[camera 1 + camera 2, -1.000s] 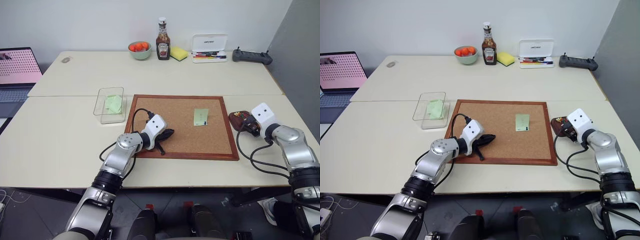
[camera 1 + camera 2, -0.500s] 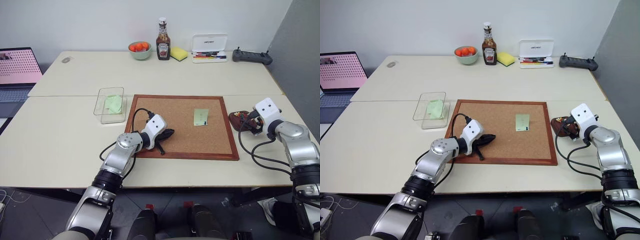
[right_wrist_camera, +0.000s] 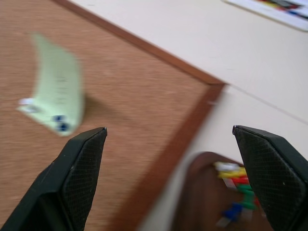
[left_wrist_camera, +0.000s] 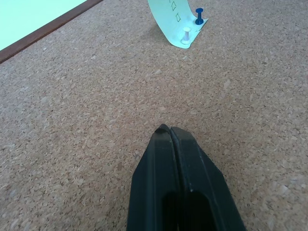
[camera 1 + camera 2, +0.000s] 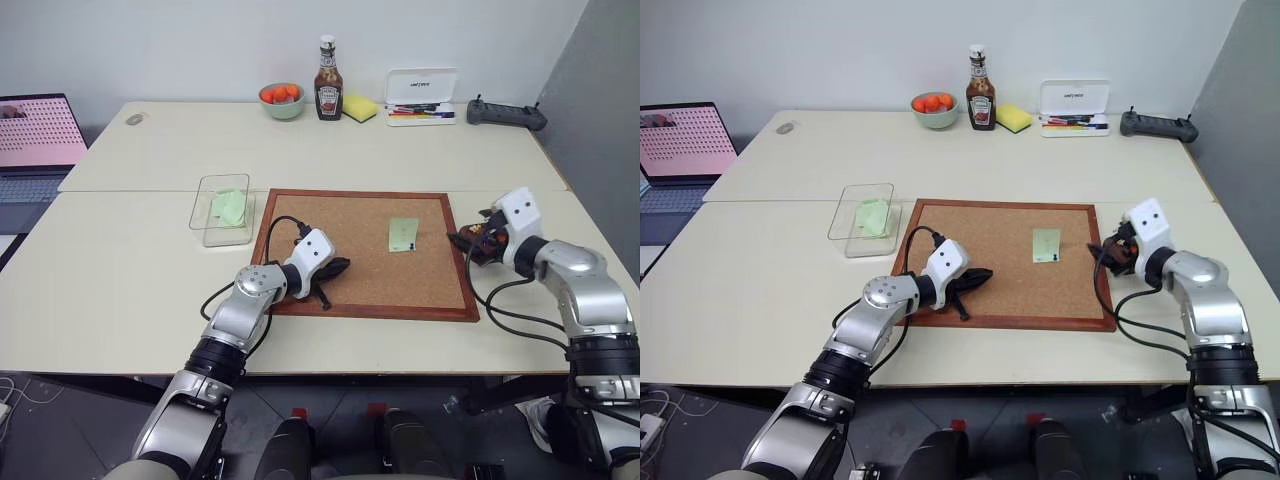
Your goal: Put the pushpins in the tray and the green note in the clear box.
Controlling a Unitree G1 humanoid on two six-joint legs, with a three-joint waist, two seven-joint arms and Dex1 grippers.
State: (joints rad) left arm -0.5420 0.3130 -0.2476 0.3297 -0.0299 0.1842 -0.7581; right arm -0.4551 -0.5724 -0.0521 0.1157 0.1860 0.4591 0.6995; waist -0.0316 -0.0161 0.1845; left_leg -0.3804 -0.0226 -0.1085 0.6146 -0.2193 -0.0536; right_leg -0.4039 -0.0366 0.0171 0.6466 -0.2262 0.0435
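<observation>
the right gripper (image 5: 462, 238) hangs over the edge of the cork board (image 5: 340, 240), and its jaws are wide apart with nothing between them. the tray (image 3: 216, 197) sits low between the two fingers, nearer the one on the tray's side, and it already has bright pins in it. the green note (image 5: 403, 234) lies past the jaws, out beyond the other finger, near but not touching. two pins (image 4: 191, 28), one white and one blue, hold the note's lower edge to the board, and the rest of the paper curls up.

the left gripper (image 5: 334, 268) rests low on the board with its jaws pressed together and nothing in them. the note is well apart from it, straight ahead of its tips. the clear box (image 5: 222, 208) sits off the board on that side, with a crumpled green paper (image 5: 229, 206) inside.

here is what i think could go wrong. the pins are tiny and the right jaws are very wide, so they may close on the paper too and rip it. a pin could slip out and roll away. if the note is tugged before both pins are out, it may tear. the arm could also bump the tray and spill the pins.
</observation>
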